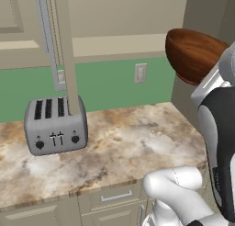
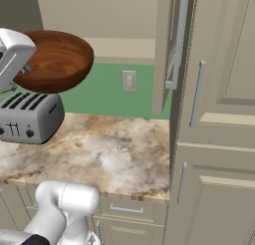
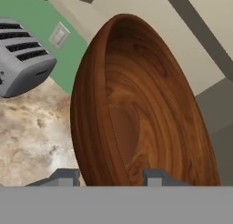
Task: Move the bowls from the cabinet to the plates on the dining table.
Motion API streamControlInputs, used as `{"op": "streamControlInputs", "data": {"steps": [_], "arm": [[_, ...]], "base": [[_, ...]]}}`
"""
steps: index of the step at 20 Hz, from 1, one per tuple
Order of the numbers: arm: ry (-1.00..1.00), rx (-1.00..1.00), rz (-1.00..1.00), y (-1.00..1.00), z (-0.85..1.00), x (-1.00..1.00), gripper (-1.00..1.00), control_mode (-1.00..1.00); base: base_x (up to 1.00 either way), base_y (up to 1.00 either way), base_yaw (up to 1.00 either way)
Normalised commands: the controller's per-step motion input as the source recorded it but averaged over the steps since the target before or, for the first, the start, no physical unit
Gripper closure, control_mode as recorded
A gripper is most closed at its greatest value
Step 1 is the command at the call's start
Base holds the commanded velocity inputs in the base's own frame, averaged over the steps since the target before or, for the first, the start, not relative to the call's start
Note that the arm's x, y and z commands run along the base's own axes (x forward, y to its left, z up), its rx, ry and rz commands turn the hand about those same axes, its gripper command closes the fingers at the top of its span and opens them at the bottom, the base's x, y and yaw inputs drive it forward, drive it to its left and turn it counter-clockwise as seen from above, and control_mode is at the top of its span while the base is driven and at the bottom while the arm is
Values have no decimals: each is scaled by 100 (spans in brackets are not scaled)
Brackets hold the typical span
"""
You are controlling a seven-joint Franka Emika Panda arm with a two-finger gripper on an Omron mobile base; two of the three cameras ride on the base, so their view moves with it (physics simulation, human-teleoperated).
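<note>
A glossy reddish-brown bowl [image 3: 136, 114] hangs tilted in the air above the stone worktop, and my gripper [image 3: 109, 178] is shut on its rim, one fingertip inside and one outside. From the right base view the bowl [image 2: 57, 60] sits high at the left with my gripper [image 2: 24, 69] at its left edge. In the left base view the same bowl [image 1: 193, 53] is at the upper right. The cabinet door [image 2: 163, 50] stands open, edge-on, with its silver bar handle [image 2: 178, 40] showing. The plates and the dining table are out of view.
A silver four-slot toaster [image 1: 55, 126] stands on the mottled stone worktop [image 1: 133, 142] below the open door [image 1: 64, 46]. A wall outlet [image 1: 140, 73] sits on the green backsplash. A tall beige unit [image 2: 219, 114] closes off the right side. Drawers [image 2: 127, 209] run under the worktop.
</note>
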Motion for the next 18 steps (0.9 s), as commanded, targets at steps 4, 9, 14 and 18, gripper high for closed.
{"op": "streamControlInputs", "data": {"steps": [4,9,14,18], "arm": [[0,0,5,0,-44,-36,100,-100],[0,0,1,0,-79,-36,100,-100],[0,0,0,0,-83,-11,100,-100],[0,0,0,0,-21,-11,100,-100]], "base": [[0,0,0],[0,0,0],[0,0,0],[0,0,0]]}}
